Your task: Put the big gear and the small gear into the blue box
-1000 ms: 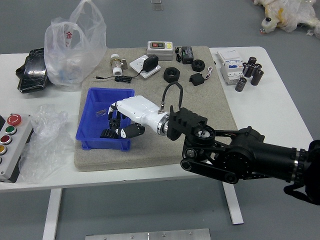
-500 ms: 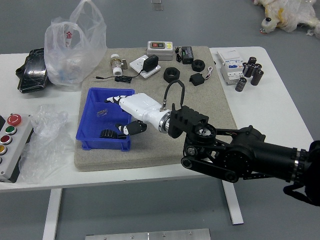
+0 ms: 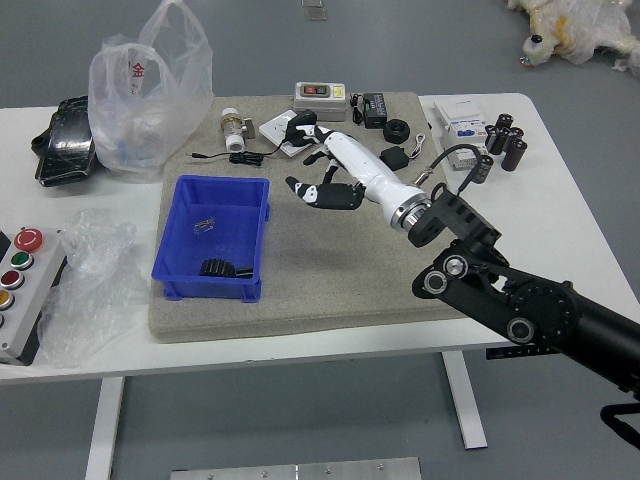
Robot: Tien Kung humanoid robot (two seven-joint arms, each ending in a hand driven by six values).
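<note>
Over the beige mat (image 3: 340,270), the robot's right hand (image 3: 362,168) held open, nothing gripped, on the mat's left the blue box (image 3: 210,288) placed, inside near its front wall a ribbed black gear (image 3: 216,267) laid, a smaller black piece (image 3: 244,272) set beside it.

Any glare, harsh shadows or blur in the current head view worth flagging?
Head view: lighting looks fairly even, without harsh shadows on the table; pale highlights streak the plastic bag; the dark piece in the blue box loses surface detail; the right hand shows no obvious blur.
</note>
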